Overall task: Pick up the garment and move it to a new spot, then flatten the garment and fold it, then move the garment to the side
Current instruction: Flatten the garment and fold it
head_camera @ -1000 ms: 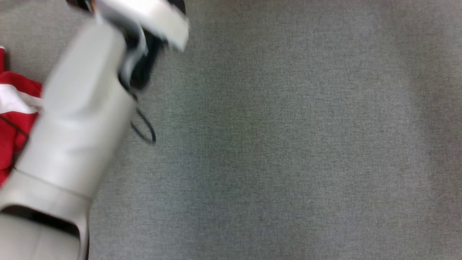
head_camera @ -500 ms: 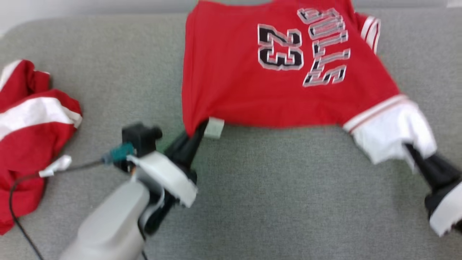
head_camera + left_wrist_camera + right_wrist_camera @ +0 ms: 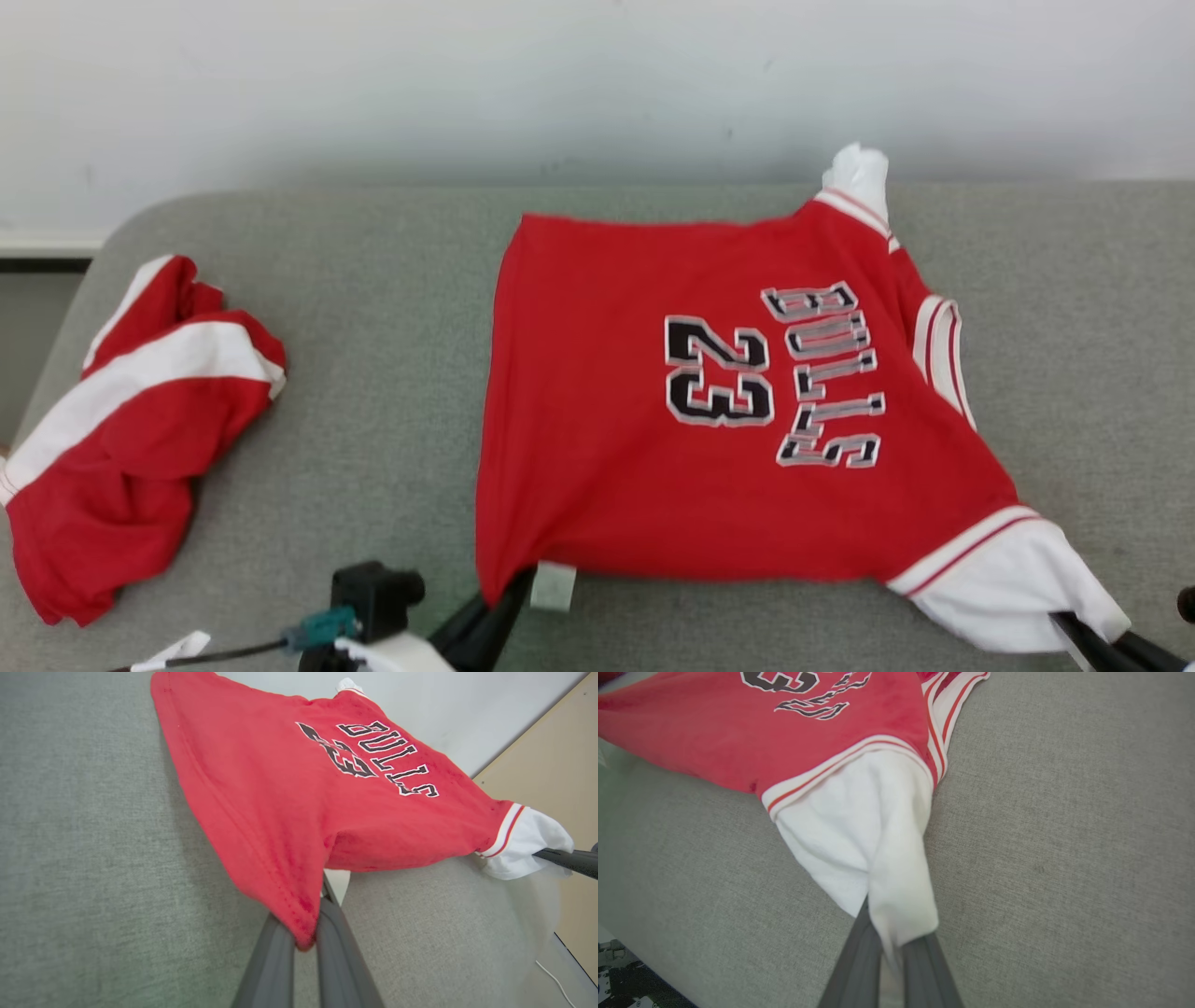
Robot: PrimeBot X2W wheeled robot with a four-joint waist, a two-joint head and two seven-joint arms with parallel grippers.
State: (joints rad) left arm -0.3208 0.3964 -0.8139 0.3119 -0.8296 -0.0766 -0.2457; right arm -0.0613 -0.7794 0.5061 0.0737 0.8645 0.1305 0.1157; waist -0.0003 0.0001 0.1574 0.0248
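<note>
The garment is a red jersey with white sleeves and "BULLS 23" lettering, spread across the grey table. My left gripper is shut on its near hem corner beside a small white tag; in the left wrist view the fingers pinch that red corner of the garment, lifted slightly off the table. My right gripper is shut on the near white sleeve; in the right wrist view the gripper clamps the sleeve's tip of the garment. The far sleeve lies at the table's back edge.
A second red and white garment lies crumpled at the table's left end. A pale wall runs behind the table. The table's rounded left corner is at the back left. A beige panel stands beyond the table's right end.
The head camera has swung and tilted up, so the whole jersey and the wall now show. Both grippers keep their grips on the hem corner and the sleeve.
</note>
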